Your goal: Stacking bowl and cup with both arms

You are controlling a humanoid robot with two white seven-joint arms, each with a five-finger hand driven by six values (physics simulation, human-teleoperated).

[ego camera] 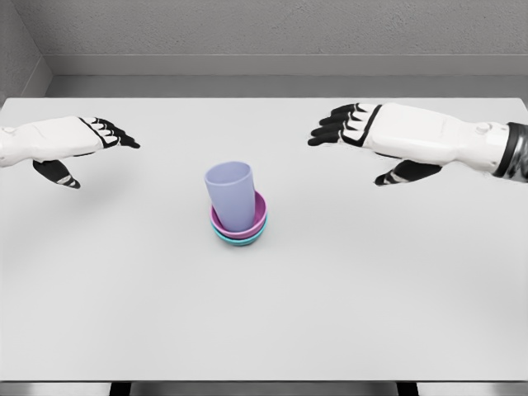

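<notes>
Centrally cup (230, 194) in bowls (240, 230), table (396, 289) edges distant

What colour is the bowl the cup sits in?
Pink bowl, nested in a teal bowl; the cup is lavender. Head view shows it.

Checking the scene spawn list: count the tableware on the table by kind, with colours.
Cups: 1, the lavender cup, standing in the top bowl
Bowls: 2, the pink bowl nested in the teal bowl
Total: 3, all in one stack near the middle of the table
</notes>
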